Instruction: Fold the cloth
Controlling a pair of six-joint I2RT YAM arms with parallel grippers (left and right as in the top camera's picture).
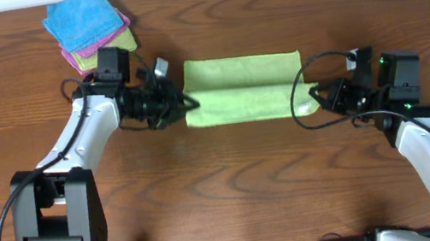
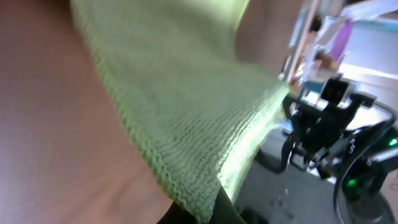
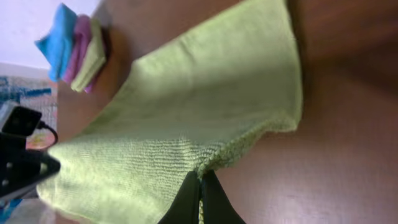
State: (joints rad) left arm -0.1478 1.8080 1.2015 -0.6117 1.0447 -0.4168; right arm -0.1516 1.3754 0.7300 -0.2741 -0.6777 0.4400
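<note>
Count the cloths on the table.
4: the lime-green cloth mid-table; a blue cloth, a pink-purple cloth and a yellow-green cloth stacked far left. The stack may hide more.

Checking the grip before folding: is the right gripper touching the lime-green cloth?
Touching. In the right wrist view the right gripper is pinched shut on the edge of the cloth, fabric puckering at its fingertips.
</note>
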